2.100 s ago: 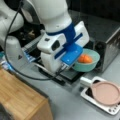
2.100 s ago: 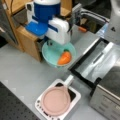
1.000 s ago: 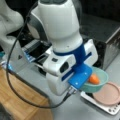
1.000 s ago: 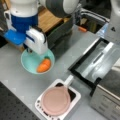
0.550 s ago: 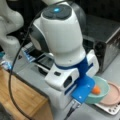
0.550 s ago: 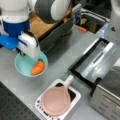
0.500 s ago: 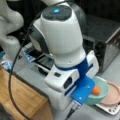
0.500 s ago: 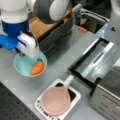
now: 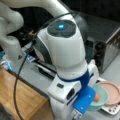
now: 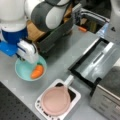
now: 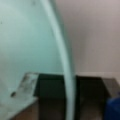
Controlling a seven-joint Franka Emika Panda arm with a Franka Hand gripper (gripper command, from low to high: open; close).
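Arm lower than before, bent over the bowl point(image 10: 25, 71) rim beside the carrot point(image 10: 37, 72); fingers' point(image 10: 27, 61) spread impossible to tell.

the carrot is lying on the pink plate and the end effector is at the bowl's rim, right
Not quite. The carrot lies in the bowl, not on the pink plate, as a front view shows. The end effector is indeed at the bowl's rim.

Grey desk point(image 10: 57, 62) under even light. Wooden panel point(image 9: 17, 97) adjoins the desk's near edge; dark perforated board point(image 10: 10, 107) lies beside it.
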